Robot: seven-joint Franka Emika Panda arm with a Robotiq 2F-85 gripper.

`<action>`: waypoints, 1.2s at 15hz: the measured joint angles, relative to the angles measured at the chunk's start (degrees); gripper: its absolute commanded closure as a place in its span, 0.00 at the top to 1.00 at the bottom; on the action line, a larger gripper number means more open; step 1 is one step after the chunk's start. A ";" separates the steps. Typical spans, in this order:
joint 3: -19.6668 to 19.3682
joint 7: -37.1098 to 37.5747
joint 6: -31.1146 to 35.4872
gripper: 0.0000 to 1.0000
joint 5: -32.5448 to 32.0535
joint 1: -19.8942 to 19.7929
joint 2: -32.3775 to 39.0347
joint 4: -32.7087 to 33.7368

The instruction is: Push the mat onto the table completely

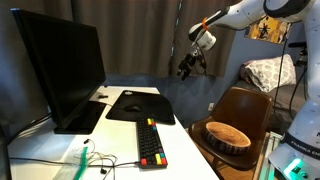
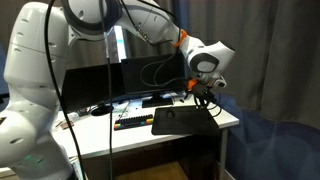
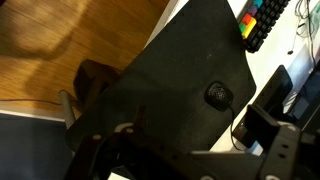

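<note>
A robot arm's tool (image 1: 187, 68) hangs in the air above the white counter (image 1: 182, 145), touching nothing. In the wrist view its dark fingers stand spread at either side of the lower frame, with nothing held between them.

Directly beneath the tool lies the mat (image 3: 170, 85), a thin black square lying flat. Part of it rests on the counter, while the rest juts out past the counter's edge, and the wooden floor (image 3: 60, 40) shows below that overhang in the wrist view. In an exterior view the mat (image 2: 185, 121) likewise sticks out over the counter's edge, just under the tool (image 2: 205, 97). A small round dark object (image 3: 218, 95) sits on the mat below the tool; it is a computer mouse.

On the far side of the mat from the tool, a black keyboard (image 1: 150, 143) with coloured keys lies at the mat's edge, and whether the two touch cannot be told. A large black monitor (image 1: 60, 70) stands farther off on the counter, well apart from the tool. Off the counter, below the tool and to its side, a brown wooden chair (image 1: 250, 105) carries a round log slice (image 1: 228, 135) on its seat.
</note>
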 measured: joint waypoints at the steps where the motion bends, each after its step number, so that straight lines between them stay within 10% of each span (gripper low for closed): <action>1: 0.00 0.00 0.00 1.00 0.00 0.00 0.00 0.00; 18: 3.80 -0.49 13.23 1.00 17.27 -6.02 18.46 5.40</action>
